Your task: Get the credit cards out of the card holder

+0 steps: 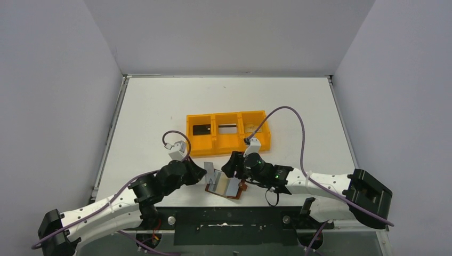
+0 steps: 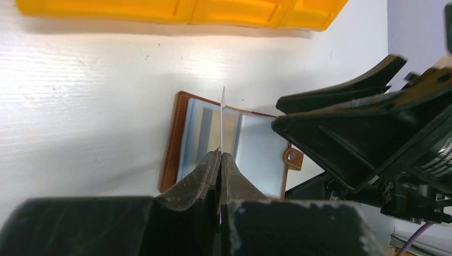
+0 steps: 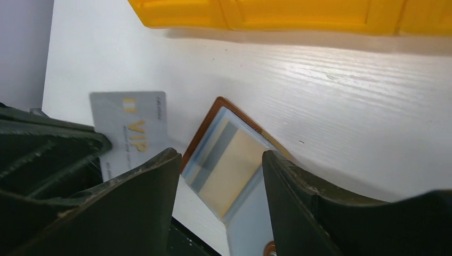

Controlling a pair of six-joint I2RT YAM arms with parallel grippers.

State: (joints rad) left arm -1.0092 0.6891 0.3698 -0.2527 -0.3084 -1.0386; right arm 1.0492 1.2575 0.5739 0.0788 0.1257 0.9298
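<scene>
Two grippers meet over the card holder [image 1: 228, 188], which lies open by the worktop's [image 1: 160, 106] near edge, in front of the orange three-compartment tray [image 1: 226, 144]. From above I see the left gripper [image 1: 205, 173] pinching the silvery grey card [image 1: 210, 172] upright by the holder's left end, with the right gripper [image 1: 233, 166] close beside it.

On the left wrist camera, my fingers [image 2: 205, 176] are pressed together on that card, seen edge-on over the pale blue-grey pockets. The snap tab [image 2: 292, 157] shows at the right.

On the right wrist camera, the jaws stand apart and hold nothing, straddling the open holder. A tan-gold card [image 3: 237, 165] sits in one of its pockets, and the grey card to the left reads VIP.
</scene>
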